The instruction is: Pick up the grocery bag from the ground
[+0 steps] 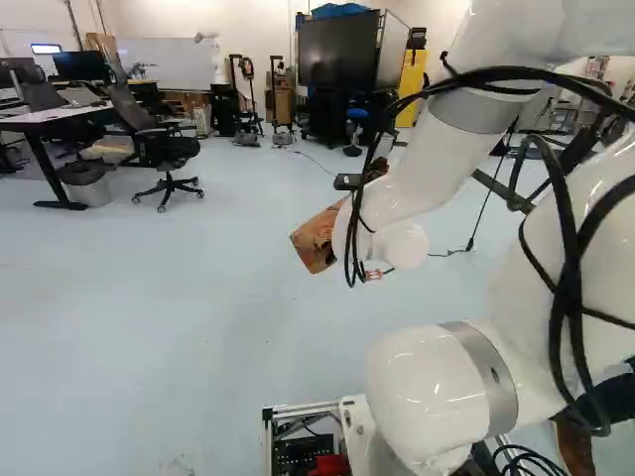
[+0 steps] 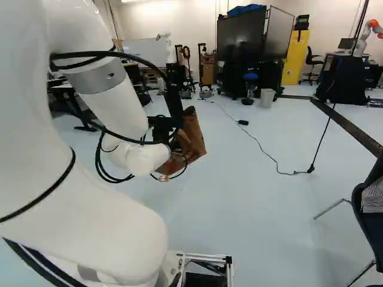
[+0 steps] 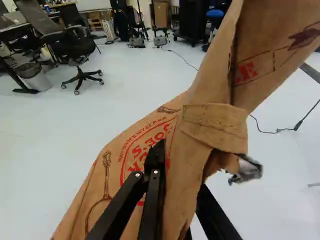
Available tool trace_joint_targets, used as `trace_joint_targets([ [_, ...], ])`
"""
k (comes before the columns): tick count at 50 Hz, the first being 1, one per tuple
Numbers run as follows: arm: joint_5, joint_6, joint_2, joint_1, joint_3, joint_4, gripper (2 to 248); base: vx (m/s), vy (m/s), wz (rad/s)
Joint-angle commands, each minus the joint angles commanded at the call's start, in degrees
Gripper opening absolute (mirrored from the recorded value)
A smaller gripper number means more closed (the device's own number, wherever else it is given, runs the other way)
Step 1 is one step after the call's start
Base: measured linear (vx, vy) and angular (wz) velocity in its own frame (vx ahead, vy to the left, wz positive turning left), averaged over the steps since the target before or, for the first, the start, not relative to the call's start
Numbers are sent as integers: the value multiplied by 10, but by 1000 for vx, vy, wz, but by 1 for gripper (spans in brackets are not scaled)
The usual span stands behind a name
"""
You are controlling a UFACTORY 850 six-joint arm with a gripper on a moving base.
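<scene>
At the end of my arm, the black gripper (image 2: 163, 128) shows in the right base view, partly covered by cables. Beside it hangs the brown paper grocery bag (image 2: 192, 140), tilted and off the floor; part of the same bag (image 1: 316, 241) sticks out past the white wrist in the left base view. Seen from the wrist, the gripper (image 3: 181, 192) is shut on the creased paper, one finger on each side of a fold. The bag (image 3: 215, 75) spreads ahead of and beside the fingers, hiding part of them. A crumpled silvery piece (image 3: 247, 170) pokes out by its folded handle.
Pale floor (image 1: 198, 317) lies under the bag. An office chair (image 1: 164, 144), a bin (image 1: 87, 183) and a desk stand ahead on the left. A cable (image 2: 269, 155) runs over the floor on the right, near a dark beam (image 2: 347, 125) and a chair (image 2: 371, 197). Another robot (image 2: 372, 30) stands far back.
</scene>
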Motion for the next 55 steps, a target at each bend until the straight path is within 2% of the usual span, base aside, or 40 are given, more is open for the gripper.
trace_joint_targets([
  [26,33,-27,53,-10,41,-5,22,0,0,0],
  [55,39,-32,63,-12,49,-6,22,0,0,0],
])
